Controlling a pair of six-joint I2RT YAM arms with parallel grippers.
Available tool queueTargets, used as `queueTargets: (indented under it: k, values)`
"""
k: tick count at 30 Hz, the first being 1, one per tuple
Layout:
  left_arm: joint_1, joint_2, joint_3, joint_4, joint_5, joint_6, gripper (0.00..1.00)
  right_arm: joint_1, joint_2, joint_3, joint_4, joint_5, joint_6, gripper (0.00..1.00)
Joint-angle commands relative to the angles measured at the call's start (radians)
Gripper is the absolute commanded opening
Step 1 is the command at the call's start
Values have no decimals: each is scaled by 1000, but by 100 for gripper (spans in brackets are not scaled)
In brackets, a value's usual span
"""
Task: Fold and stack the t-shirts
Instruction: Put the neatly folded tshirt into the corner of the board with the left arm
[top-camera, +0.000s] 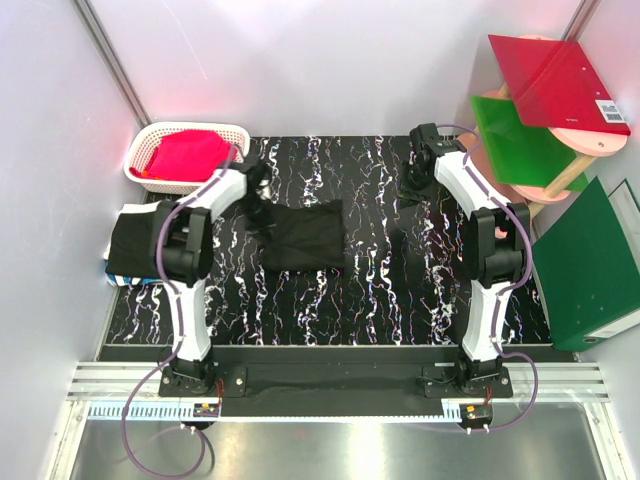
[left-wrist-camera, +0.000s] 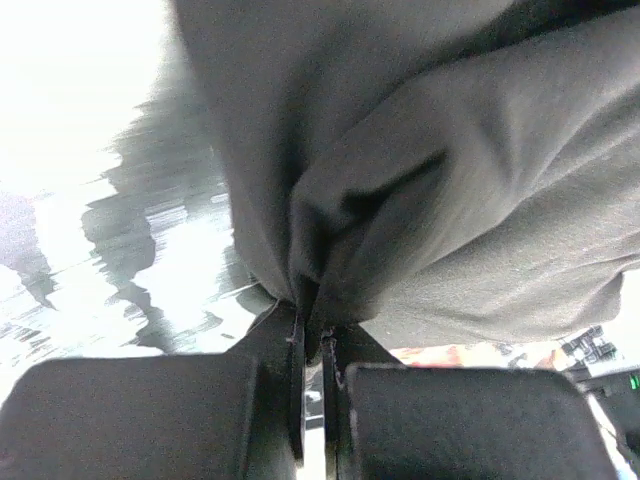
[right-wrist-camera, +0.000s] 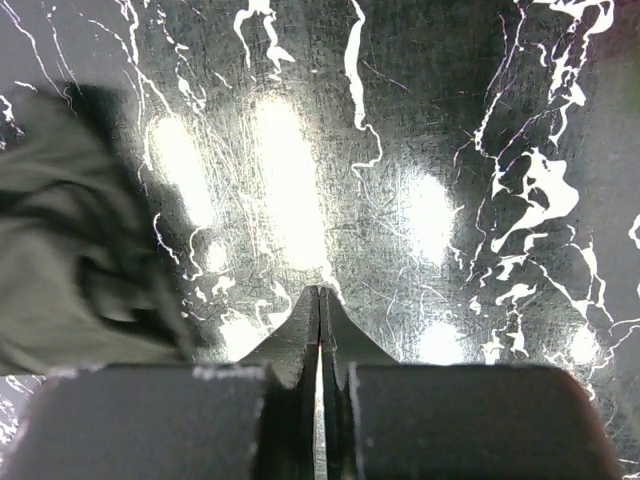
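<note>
**op:** End effector status?

**eng:** Your left end effector (left-wrist-camera: 312, 332) is clenched on a pinch of the black t-shirt (left-wrist-camera: 430, 180). The cloth bunches straight into the closed fingers. Your right end effector (right-wrist-camera: 319, 300) is clenched too, but on nothing. It hangs over bare tabletop (right-wrist-camera: 450, 120) at the far right.

**op:** Where's the shirt?

**eng:** Mid-tabletop, between the arms, lying as a flat, partly folded dark slab. Your pinch is at its far-left corner, where a gathered tail of cloth runs up to the fingers. The folded stack (top-camera: 135, 240) sits at the left edge, just near-side of the white basket (top-camera: 190, 158).

**op:** Orientation?

**eng:** The slab is close to square, a touch wider left-to-right, so I'd call that the long axis. It sits slightly skewed to the tabletop edges. I can't tell collar from hem, since it's black on a dark marbled top.

**op:** Handling?

**eng:** I'd judge it light, soft and limp, with no stiffness to carry a fold. On one pinch it will likely drape, bunch and drag its loose end. Take hold at a corner or along a folded edge, not mid-panel. If you bring the right side in on the opposite corner, the edge should stay straight.
</note>
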Motion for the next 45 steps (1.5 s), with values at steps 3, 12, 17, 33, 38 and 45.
queueTargets:
  k: [3, 12, 17, 33, 38, 45]
  values:
    - [86, -152, -29, -52, -243, 28, 0, -4, -92, -21, 33, -28, -4, 0]
    - [210, -288, -61, -92, -388, 65, 0, -4, -124, -75, 31, -46, -10, 0]
    - [236, -327, 3, -101, -425, 102, 0, -4, -125, -76, 31, -66, 3, 0]
    - [409, -272, 235, -215, -567, 183, 0, -4, -115, -39, 2, -89, 10, 0]
    - [486, -301, 172, -204, -587, 197, 0, -4, -122, -56, -4, -83, 5, 0]
    - [574, -373, 65, -175, -586, 217, 0, -4, -90, -24, -19, -100, 10, 0]
